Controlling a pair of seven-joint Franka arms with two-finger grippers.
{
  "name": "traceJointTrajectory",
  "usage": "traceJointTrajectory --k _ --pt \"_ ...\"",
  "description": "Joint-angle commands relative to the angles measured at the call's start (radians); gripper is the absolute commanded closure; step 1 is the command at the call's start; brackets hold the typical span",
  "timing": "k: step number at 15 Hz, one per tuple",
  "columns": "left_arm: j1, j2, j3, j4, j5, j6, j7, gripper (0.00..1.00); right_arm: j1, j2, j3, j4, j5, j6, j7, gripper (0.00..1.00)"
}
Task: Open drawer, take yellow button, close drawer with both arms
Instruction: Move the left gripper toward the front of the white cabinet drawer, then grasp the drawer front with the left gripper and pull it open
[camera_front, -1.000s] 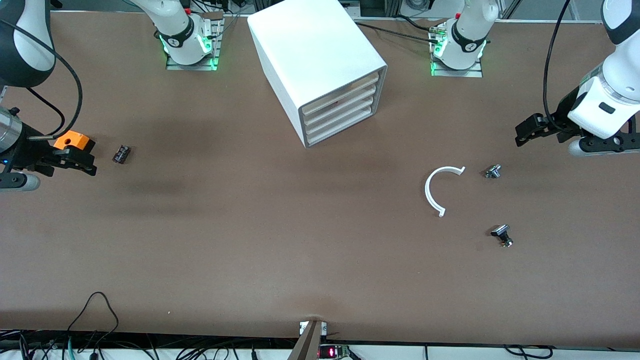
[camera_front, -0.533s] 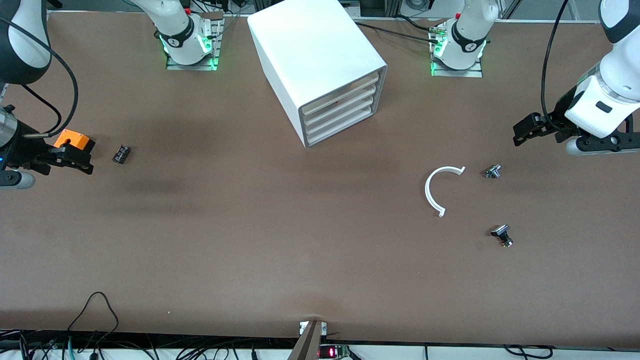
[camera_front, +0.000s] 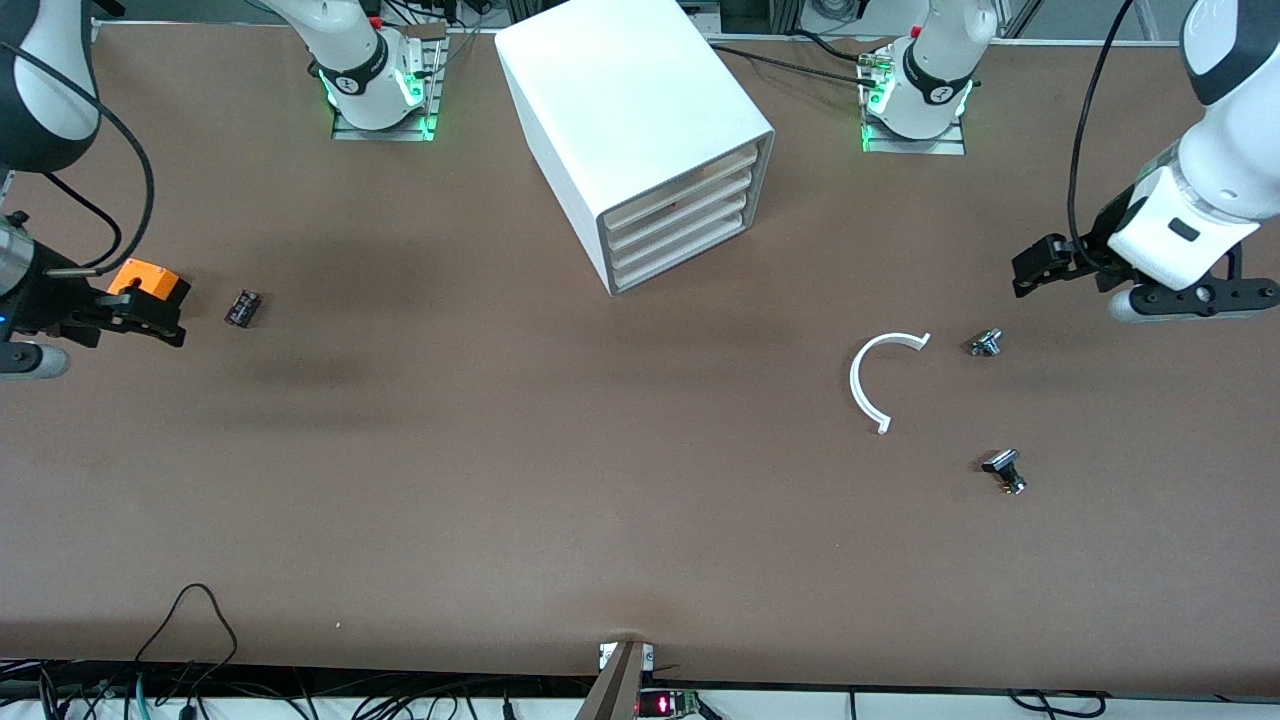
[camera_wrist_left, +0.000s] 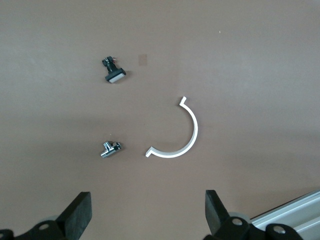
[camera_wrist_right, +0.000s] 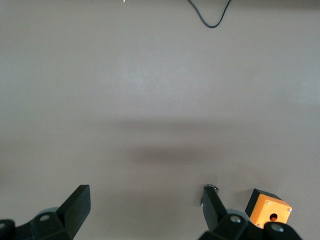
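1. One white cabinet (camera_front: 640, 130) is seen standing on the table (camera_front: 500, 480) between the two arm bases, and four drawers are counted in its front, all pushed in; the topmost drawer (camera_front: 680, 183) is shut.
2. No button can be made out anywhere; whether it is in the shut drawer cannot be told.
3. Two grippers are counted. The left gripper (camera_front: 1040, 268) is held over the left arm's end of the table, fingers (camera_wrist_left: 80, 212) spread wide, nothing pinched.
4. The right gripper (camera_front: 135, 320) is held over the right arm's end, fingers (camera_wrist_right: 77, 200) likewise spread and empty.
5. One orange cube (camera_front: 148, 280) is spotted just beside the right gripper, and one small black part (camera_front: 243, 307) near it.
6. One white half-ring (camera_front: 878, 378) and two small black-and-silver knobs (camera_front: 986, 343) (camera_front: 1004, 470) are counted toward the left arm's end.
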Motion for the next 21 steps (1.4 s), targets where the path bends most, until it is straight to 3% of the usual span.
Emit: traceJointTrajectory --k 1,3,8,16,21 --pt "0.000 0.069 -0.014 0.012 0.003 -0.037 0.023 0.00 0.018 0.023 0.001 -0.002 -0.006 -0.014 -0.019 0.00" --pt "0.004 0.079 -0.029 -0.016 -0.044 -0.053 0.063 0.00 0.012 0.025 -0.003 0.005 -0.005 -0.009 -0.022 0.00" --pt "0.011 0.115 -0.031 -0.181 -0.384 -0.049 0.150 0.00 -0.022 0.008 -0.008 0.010 0.006 -0.003 -0.028 0.00" --pt "0.011 0.190 -0.034 -0.502 -0.888 -0.017 0.622 0.00 -0.022 -0.007 -0.011 0.013 0.003 -0.008 -0.028 0.00" --pt "0.011 0.198 -0.122 -0.596 -1.048 -0.020 0.727 0.01 -0.025 -0.012 -0.008 0.012 0.029 -0.008 -0.028 0.00"
